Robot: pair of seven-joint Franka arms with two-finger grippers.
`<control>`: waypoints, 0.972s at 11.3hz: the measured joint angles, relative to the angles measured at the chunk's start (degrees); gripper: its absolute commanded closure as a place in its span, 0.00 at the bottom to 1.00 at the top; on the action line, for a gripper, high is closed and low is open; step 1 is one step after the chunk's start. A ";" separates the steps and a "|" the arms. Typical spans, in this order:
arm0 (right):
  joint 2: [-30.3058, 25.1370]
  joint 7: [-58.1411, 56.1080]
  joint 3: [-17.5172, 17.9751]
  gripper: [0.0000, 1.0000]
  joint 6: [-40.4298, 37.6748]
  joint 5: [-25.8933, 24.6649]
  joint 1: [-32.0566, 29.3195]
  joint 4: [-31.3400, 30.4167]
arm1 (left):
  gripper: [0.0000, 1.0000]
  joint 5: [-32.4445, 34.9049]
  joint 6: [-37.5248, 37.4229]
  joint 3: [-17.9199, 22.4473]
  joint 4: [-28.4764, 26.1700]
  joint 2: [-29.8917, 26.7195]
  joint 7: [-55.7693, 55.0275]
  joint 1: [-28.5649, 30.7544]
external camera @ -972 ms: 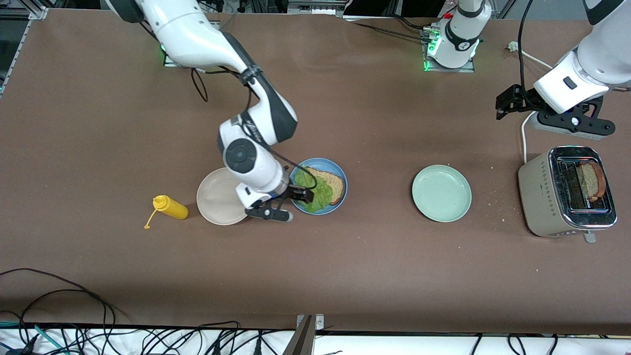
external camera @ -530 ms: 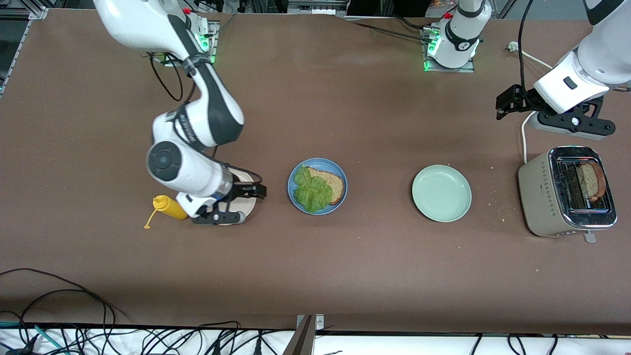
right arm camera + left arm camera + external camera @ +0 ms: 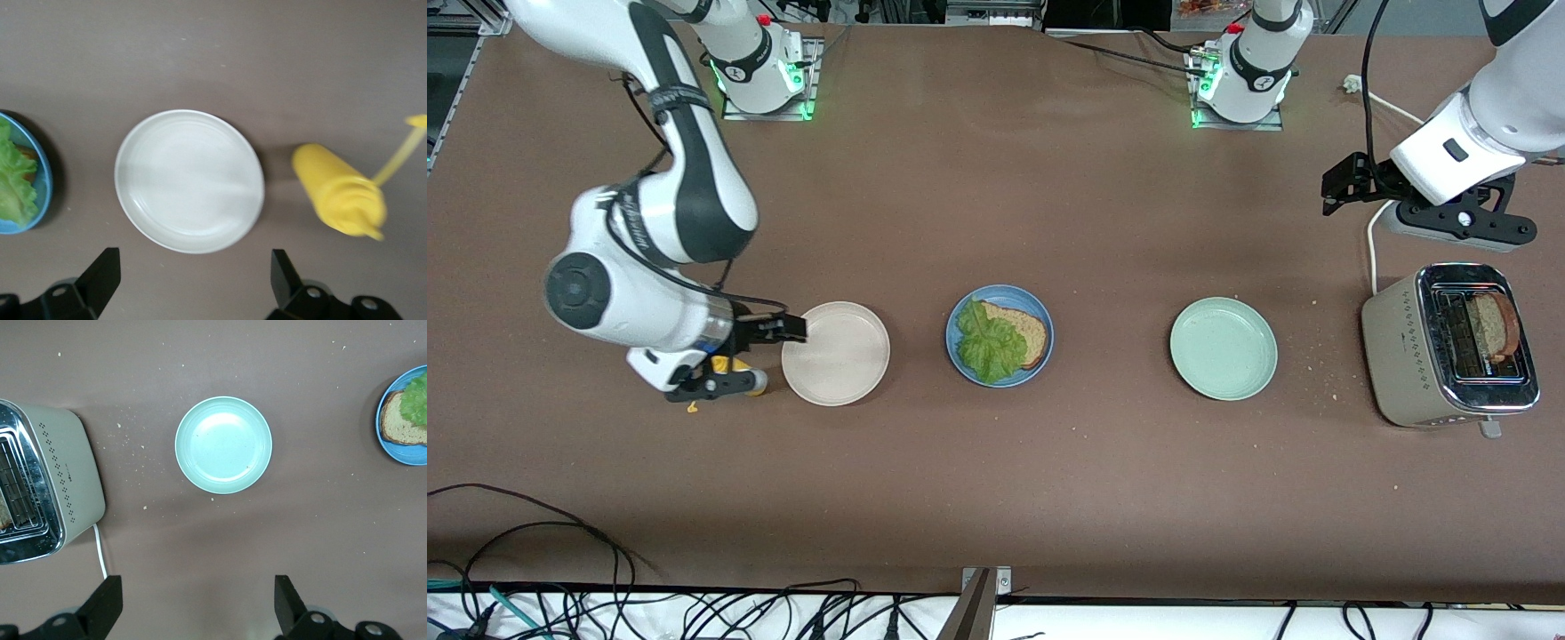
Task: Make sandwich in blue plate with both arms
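While one tan bread slice (image 3: 1019, 333) with a ruffled lettuce leaf (image 3: 989, 344) on it already lies in the blue plate (image 3: 1000, 292) at the middle of the front view, the sandwich is about half made: a top slice is still missing, and a toasted slice (image 3: 1494, 326) stands in the toaster (image 3: 1448, 348) at the right edge. Over the yellow mustard bottle (image 3: 337, 189) at centre left, beside the cream plate (image 3: 836, 353), hangs the right hand (image 3: 738, 357), fingers apart and empty. At upper right the left hand (image 3: 1405, 196) waits above the toaster, fingers apart, nothing in it
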 measured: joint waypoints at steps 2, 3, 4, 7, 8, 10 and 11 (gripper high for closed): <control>-2.58 -2.29 0.02 0.00 -3.36 -1.72 -2.41 -0.23 | 0.00 0.00 -0.03 -0.02 0.00 0.01 0.00 -0.01; -3.62 -3.89 0.02 0.00 -4.81 -2.51 -3.67 -0.34 | 0.00 0.00 -0.05 -0.03 0.00 0.01 0.00 -0.01; -4.49 -5.38 0.01 0.00 -6.01 -3.32 -4.88 -0.52 | 0.00 0.00 -0.06 -0.03 0.00 0.01 0.00 -0.01; -6.58 -8.28 -1.34 0.00 -8.15 -4.76 -7.27 -0.76 | 0.00 0.00 -0.31 -0.01 0.00 0.01 0.00 0.00; -7.45 -8.36 -2.23 0.00 -8.35 -4.81 -7.37 -0.90 | 0.00 0.00 -0.36 -0.01 0.00 0.01 0.00 0.00; -9.86 -8.41 -3.88 0.00 -8.53 -4.84 -7.43 -1.10 | 0.00 0.00 -0.60 -0.06 0.00 0.42 0.00 -0.13; -11.57 -8.41 -4.37 0.00 -8.88 -4.85 -7.45 -1.31 | 0.00 0.00 -0.59 -0.30 0.00 0.82 0.00 -0.33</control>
